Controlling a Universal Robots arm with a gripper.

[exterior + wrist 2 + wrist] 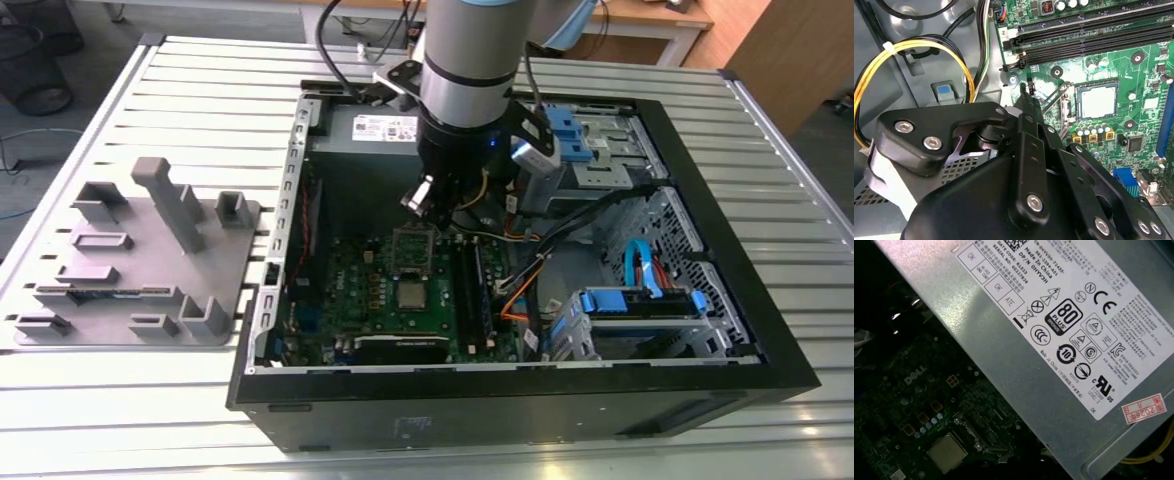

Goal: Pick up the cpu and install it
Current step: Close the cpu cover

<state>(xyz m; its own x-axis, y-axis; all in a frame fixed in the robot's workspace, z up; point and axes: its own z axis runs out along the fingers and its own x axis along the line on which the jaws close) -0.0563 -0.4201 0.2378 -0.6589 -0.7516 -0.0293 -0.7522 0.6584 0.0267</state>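
Note:
The cpu (411,293) is a small silver square lying flat in the socket on the green motherboard (360,300) inside the open computer case (534,390). Both wrist views show the cpu (1097,100) (946,452) seated in its socket frame. The socket's metal bracket (416,244) stands raised just behind it, with its lever (1056,97) swung up. My gripper (424,197) hangs above the board, behind the socket and near the power supply; nothing shows between its black links (1026,94). It is apart from the cpu.
The grey power supply (1054,340) sits close by the wrist. Yellow and black cables (914,50) loop beside the gripper. Black memory slots (1094,35) run past the socket. Blue drive cages (641,300) fill the case's right side. A grey fixture plate (134,260) lies at the exterior view's left.

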